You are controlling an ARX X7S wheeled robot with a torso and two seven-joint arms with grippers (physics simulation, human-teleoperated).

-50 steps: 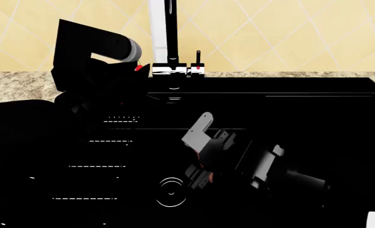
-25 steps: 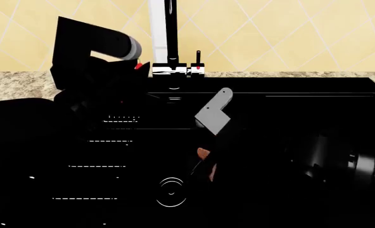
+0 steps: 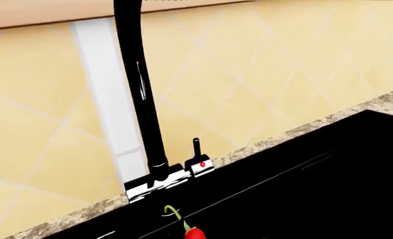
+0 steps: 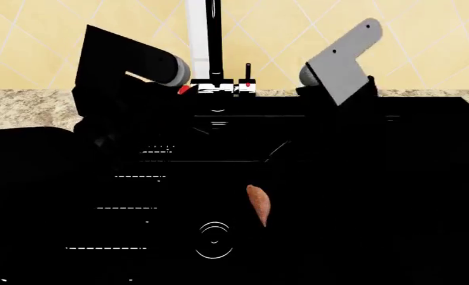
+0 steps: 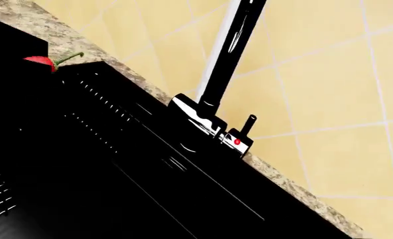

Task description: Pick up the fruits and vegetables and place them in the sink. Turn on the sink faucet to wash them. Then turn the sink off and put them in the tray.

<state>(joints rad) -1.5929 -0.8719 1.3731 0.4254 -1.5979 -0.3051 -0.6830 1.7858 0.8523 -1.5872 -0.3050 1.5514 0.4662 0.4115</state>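
The orange-brown sweet potato (image 4: 257,205) lies on the floor of the black sink (image 4: 377,178), just up and right of the drain ring (image 4: 214,240). My left gripper (image 4: 171,89) hovers at the sink's back rim, left of the sink faucet (image 4: 213,41), shut on the red chili pepper (image 4: 184,89). The pepper (image 3: 194,233) also shows with its green stem (image 5: 70,57) pointing toward the faucet base. My right arm's grey wrist part (image 4: 341,59) is raised right of the faucet lever (image 4: 248,74); its black fingers are lost against the sink. The tray is out of view.
A speckled granite counter (image 4: 21,107) runs behind the sink below a yellow tiled wall (image 4: 424,41). Ridged drainboard lines (image 4: 127,208) mark the sink's left part. The lever's base carries a red dot (image 5: 236,142).
My right arm has risen from the sink floor to beside the faucet, leaving the sweet potato lying in the basin. My left arm edged slightly right with the pepper.
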